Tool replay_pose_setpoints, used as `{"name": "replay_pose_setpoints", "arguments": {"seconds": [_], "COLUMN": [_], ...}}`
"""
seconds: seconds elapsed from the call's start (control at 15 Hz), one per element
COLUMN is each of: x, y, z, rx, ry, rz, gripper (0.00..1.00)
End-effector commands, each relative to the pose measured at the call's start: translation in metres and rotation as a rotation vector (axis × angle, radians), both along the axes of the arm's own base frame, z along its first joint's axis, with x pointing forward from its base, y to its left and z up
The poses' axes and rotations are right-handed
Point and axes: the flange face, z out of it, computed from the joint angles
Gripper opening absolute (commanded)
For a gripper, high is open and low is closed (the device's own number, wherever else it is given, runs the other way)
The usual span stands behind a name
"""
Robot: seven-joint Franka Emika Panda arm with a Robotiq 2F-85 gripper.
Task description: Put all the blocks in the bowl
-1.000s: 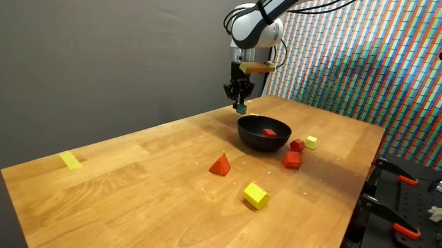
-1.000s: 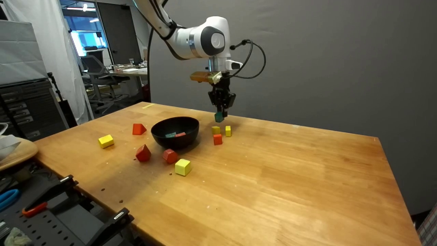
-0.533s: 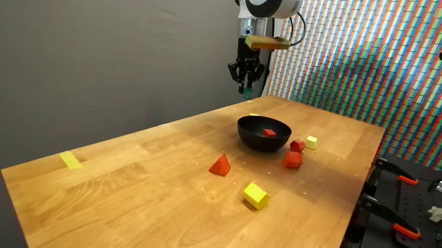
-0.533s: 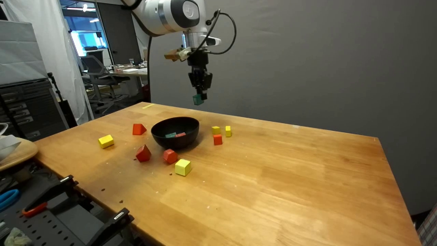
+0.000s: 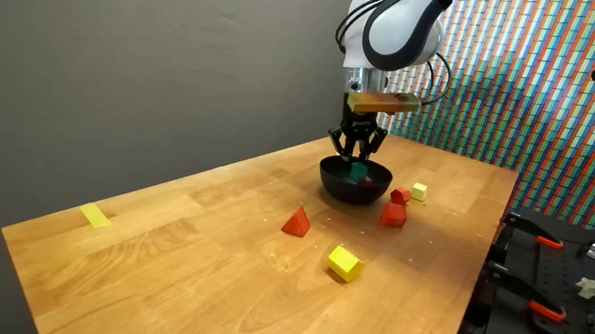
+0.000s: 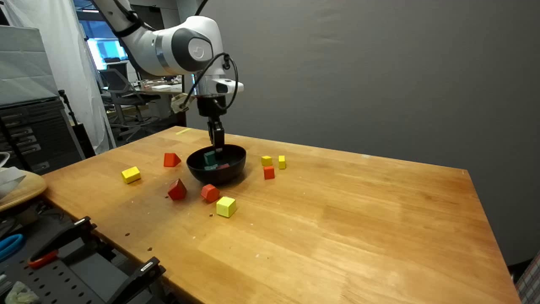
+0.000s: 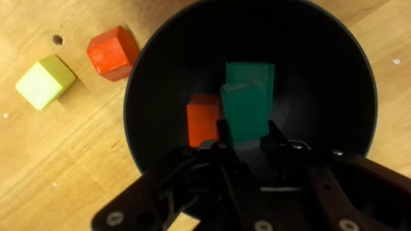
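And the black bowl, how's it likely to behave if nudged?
The black bowl is probably stiff, given its evenly round outline. A push up high might rock it, since its sides narrow downward. The red block inside could slide, as the bowl's inner wall looks smooth.

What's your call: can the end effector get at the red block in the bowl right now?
Probably not yet: the end effector is at the open bowl, but in the wrist view a green block shows right at its fingertips, close beside the red block.
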Motion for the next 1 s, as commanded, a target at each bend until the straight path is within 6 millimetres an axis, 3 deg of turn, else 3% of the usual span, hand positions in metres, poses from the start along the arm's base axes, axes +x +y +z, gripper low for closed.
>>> {"name": "replay_pose_setpoints", "arguments": {"seconds": [0.0, 0.2, 0.4, 0.73, 0.8, 0.93], "x": [-0.026, -0.036, -0.045, -0.029, -0.028, -0.027], "y": [0.004, -0.001, -0.01, -0.052, -0.038, -0.052], "z": [0.0, 0.009, 0.039, 0.109, 0.08, 0.1], "rx": [0.029, 0.052, 0.042, 0.002, 0.005, 0.004], "ry": [-0.077, -0.128, -0.189, -0.234, -0.226, -0.234], "rz": [-0.067, -0.075, -0.076, -0.004, -0.032, -0.027], "gripper": [0.55, 0.76, 1.0, 1.0, 1.0, 1.0]}}
